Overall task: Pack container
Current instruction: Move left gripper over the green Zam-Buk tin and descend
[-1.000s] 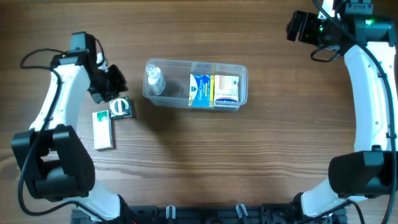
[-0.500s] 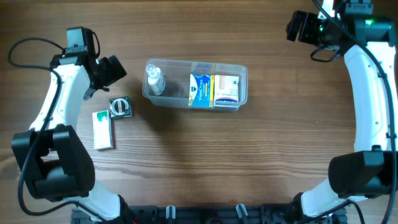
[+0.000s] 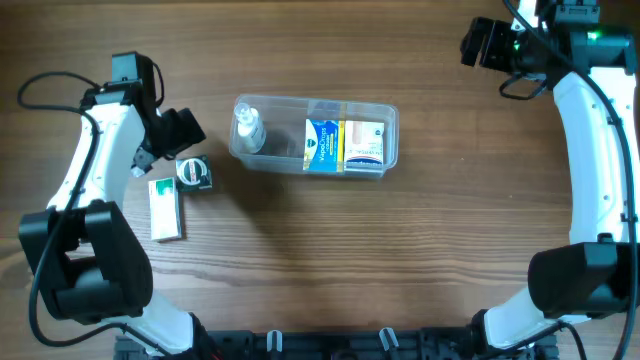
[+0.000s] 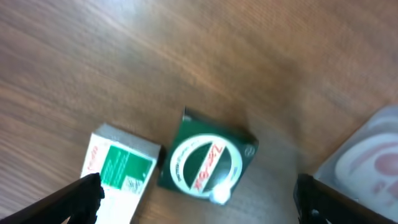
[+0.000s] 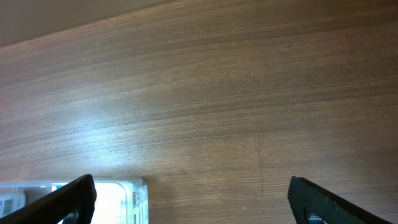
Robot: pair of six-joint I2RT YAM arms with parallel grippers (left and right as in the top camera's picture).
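At centre of the overhead view, the container [image 3: 314,135] lies lengthwise on the wooden table [image 3: 400,260]. It holds a small clear bottle [image 3: 249,128] at its left end, a blue-and-white box [image 3: 322,146] near the middle and a second box [image 3: 364,143] at its right end. The left gripper [image 3: 180,135] hangs left of the container, just above a green square box [image 3: 194,173], and a white-and-green box [image 3: 165,208] lies lower left of that. The right gripper [image 3: 480,45] sits at the upper right, well apart from the container. From the left wrist view, the left gripper [image 4: 199,186] has its jaws spread wide. The green square box [image 4: 207,163] and the white-and-green box [image 4: 119,168] lie side by side on the table, and a container [image 4: 367,168] corner shows at the right edge. From the right wrist view, the right gripper [image 5: 193,193] is likewise spread open over bare table [image 5: 217,93]. One end of the container [image 5: 118,199] shows at the lower left.
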